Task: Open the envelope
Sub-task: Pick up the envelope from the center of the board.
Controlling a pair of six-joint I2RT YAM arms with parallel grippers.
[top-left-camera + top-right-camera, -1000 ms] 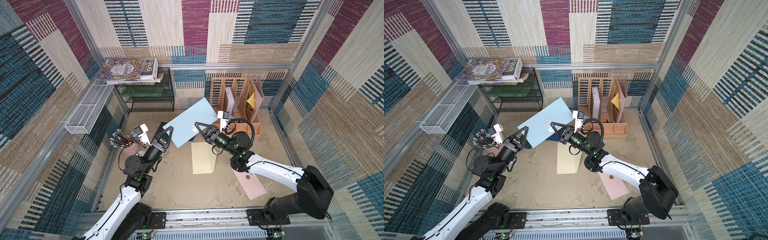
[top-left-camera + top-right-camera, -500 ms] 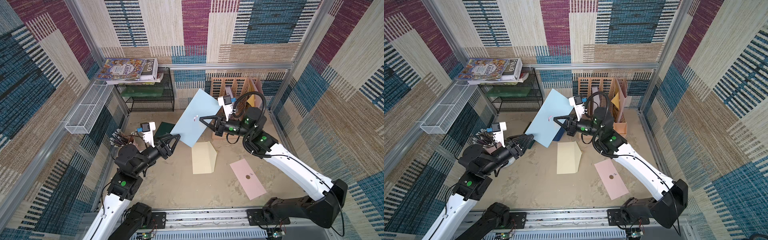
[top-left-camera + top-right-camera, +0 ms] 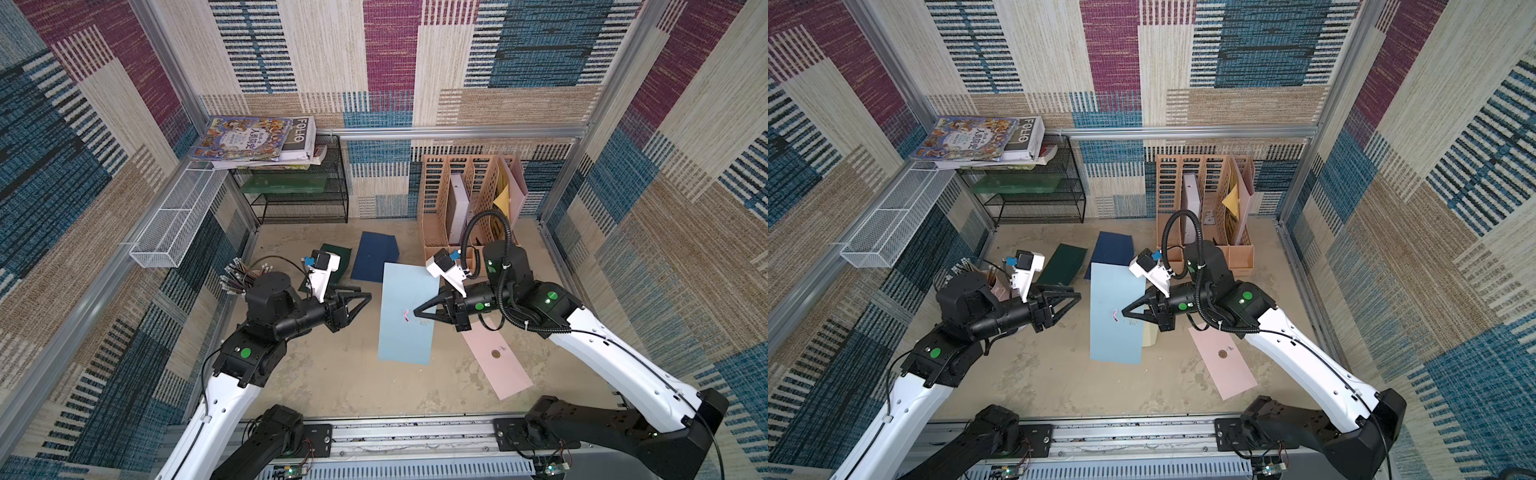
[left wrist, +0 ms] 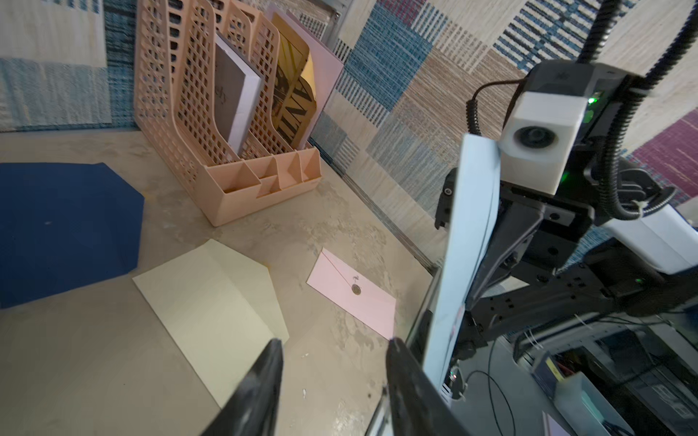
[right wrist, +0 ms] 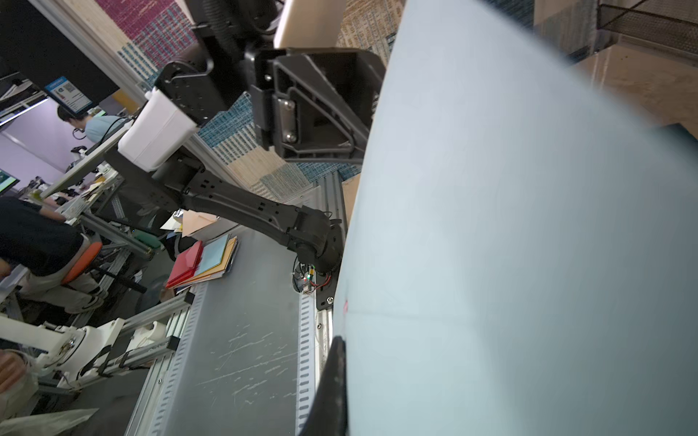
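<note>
Since a second ago the large light-blue paper envelope (image 3: 409, 311) has swung from a slanted pose high near the back to hanging upright in mid-air over the middle of the sandy floor (image 3: 332, 382), and the left gripper (image 3: 365, 300) has let go of it and drawn back. Its jaws now stand apart with nothing between them, just beside the envelope's left edge without touching it. The right gripper (image 3: 417, 311) has its jaws clamped together on the envelope's face, next to a small red mark (image 3: 405, 316); in the left wrist view the sheet (image 4: 462, 264) shows edge-on, pinched against that gripper.

Below the held envelope a cream paper envelope with its flap lifted (image 4: 211, 302) lies flat on the floor, and near it a pink envelope with a round button clasp (image 3: 496, 359) lies under the right arm. Behind the blue sheet sit a navy envelope (image 3: 374, 255) and a dark green one (image 3: 1065, 264). A peach plastic file rack (image 3: 469, 203) stands at the back wall, well apart from a black wire shelf (image 3: 299, 195) topped with stacked books (image 3: 253, 139).
</note>
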